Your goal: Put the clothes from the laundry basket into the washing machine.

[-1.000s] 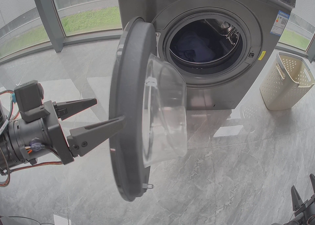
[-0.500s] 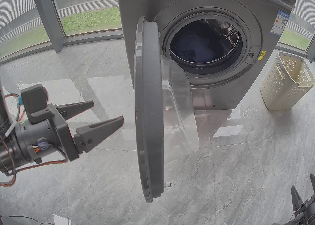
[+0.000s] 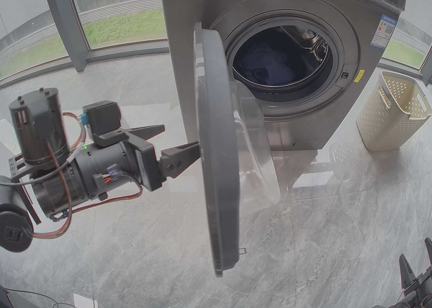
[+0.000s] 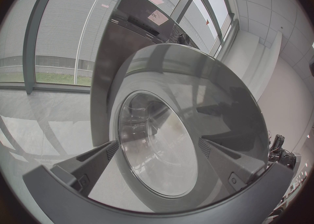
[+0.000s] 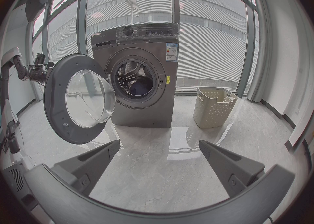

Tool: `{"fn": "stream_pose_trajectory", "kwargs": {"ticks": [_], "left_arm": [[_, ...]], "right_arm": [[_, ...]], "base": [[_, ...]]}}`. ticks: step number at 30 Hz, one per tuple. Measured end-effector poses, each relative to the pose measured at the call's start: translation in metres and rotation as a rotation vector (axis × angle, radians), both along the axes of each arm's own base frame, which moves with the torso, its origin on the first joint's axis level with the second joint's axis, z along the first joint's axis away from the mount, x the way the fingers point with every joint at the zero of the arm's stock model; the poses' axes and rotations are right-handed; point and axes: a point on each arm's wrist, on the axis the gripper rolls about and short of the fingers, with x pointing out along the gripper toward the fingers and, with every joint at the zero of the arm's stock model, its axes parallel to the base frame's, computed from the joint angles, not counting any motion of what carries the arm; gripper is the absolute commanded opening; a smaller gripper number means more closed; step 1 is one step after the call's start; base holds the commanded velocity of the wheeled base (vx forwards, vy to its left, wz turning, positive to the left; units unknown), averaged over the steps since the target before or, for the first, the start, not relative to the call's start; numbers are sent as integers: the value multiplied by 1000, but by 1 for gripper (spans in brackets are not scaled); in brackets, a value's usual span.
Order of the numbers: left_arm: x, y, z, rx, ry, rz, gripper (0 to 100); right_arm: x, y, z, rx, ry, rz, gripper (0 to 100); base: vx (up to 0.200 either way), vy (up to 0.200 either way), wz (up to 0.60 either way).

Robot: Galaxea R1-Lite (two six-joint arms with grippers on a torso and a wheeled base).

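Fingers (image 3: 177, 162) of the left gripper (image 3: 180, 137) stand spread apart, grasping nothing, at the middle left of the head view. The lower tip is right up against the outer face of the grey door (image 3: 216, 151), which hangs edge-on, half swung, before the washing machine (image 3: 292, 3). Dark clothes (image 3: 265, 68) lie inside the drum at upper centre, the cream laundry basket (image 3: 396, 111) stands on the floor at the right edge near the machine, and in the lower right corner the right gripper (image 3: 415, 250) sits low, its fingers released too.
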Motion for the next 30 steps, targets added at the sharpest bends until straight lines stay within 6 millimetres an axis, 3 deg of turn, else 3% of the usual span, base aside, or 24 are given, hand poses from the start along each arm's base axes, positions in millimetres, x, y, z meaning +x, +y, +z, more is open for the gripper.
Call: {"fn": "stream_pose_trajectory", "kwargs": {"ticks": [10,21,30], "left_arm": [[35,-33,9,-16,-20,-20,100],[85,-73,31,-80,-99,-5,100],[129,-104,41,-174,-148,141,100]], "right_arm": [[0,0,0,0,0,0,100],[0,0,0,1,0,0,100],[0,0,0,1,0,1,100]], "base": [[0,0,0],[0,0,0],[0,0,0]]}}
